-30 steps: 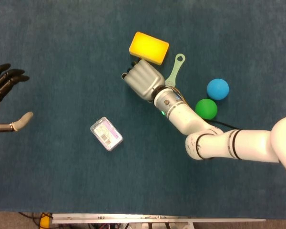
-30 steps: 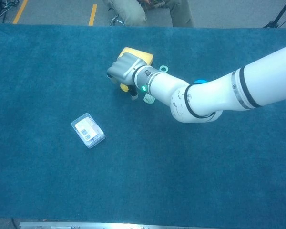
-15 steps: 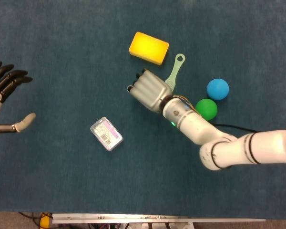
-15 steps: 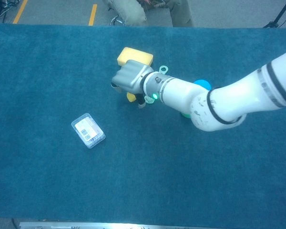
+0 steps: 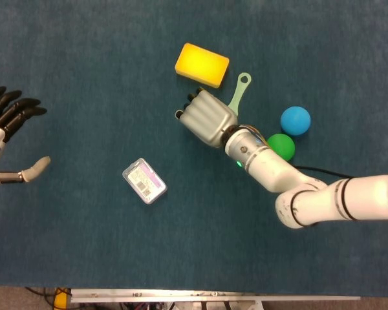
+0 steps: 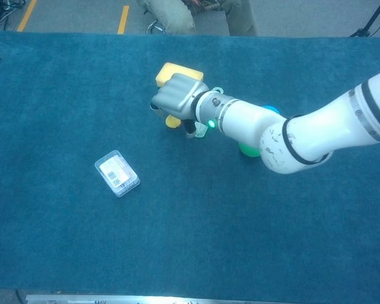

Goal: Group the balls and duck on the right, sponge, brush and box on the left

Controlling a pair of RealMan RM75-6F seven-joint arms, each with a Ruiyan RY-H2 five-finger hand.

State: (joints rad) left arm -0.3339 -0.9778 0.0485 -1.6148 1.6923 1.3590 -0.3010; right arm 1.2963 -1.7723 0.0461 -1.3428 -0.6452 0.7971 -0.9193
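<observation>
Head view: right hand (image 5: 207,117) is hanging mid-table, fingers curled; grasp can't be told here. Sponge (image 5: 202,64) is lying toward the far edge, brush (image 5: 236,98) beside the hand, balls (image 5: 295,120) rightward, box (image 5: 144,181) left of centre. Left hand (image 5: 5,139) is hovering released at the left edge.
Chest view: right hand is gripping something yellow (image 6: 172,121), likely the duck.

Blue-carpeted table (image 5: 84,258), sponge (image 5: 202,64), brush (image 5: 238,93), box (image 5: 144,181), two balls (image 5: 295,121)
</observation>
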